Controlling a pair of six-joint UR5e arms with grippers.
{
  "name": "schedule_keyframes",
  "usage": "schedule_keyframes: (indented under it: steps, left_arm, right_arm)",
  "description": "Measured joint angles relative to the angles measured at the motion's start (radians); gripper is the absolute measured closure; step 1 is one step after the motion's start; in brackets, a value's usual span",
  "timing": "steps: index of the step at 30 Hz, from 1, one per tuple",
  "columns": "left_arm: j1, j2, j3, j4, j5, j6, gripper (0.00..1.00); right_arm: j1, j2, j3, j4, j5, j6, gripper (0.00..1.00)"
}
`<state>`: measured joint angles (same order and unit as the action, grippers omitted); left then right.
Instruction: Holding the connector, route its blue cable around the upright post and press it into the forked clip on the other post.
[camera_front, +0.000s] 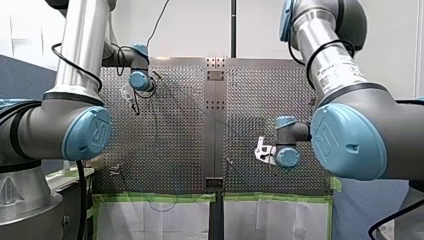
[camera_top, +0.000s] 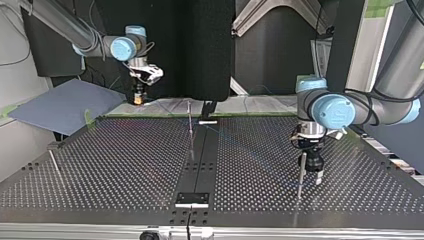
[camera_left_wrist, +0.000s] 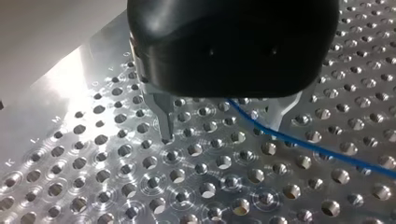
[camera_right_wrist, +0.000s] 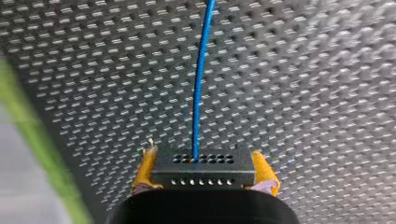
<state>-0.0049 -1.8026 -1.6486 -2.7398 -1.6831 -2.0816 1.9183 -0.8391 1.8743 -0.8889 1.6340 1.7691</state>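
The right gripper (camera_right_wrist: 205, 164) clamps the black rectangular connector (camera_right_wrist: 204, 175), its thin blue cable (camera_right_wrist: 198, 93) stretched across the perforated metal surface (camera_right_wrist: 303, 70), where excess tension could tug it loose.

Dark rectangular connector (camera_right_wrist: 203, 171) with rows of holes, held level; its blue cable (camera_right_wrist: 198, 88) runs straight ahead.

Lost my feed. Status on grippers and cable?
Right gripper shut on connector. Left gripper open, cable running under it. Post close beside left gripper.
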Motion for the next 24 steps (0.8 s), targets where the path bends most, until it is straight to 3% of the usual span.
schedule_keyframes:
  steps: [11, 20, 24]
  left_arm:
    - [0.000, 0.000, 0.000, -0.001, -0.004, 0.000, 0.00]
    - [0.000, 0.000, 0.000, 0.000, -0.004, -0.001, 0.00]
    - [0.000, 0.000, 0.000, 0.001, -0.005, -0.001, 0.00]
  right_arm:
    - [0.003, 0.088, 0.088, -0.089, -0.022, 0.001, 1.00]
    - [0.017, 0.169, 0.169, -0.169, -0.081, -0.006, 1.00]
    - [0.023, 0.205, 0.203, -0.205, -0.091, -0.011, 1.00]
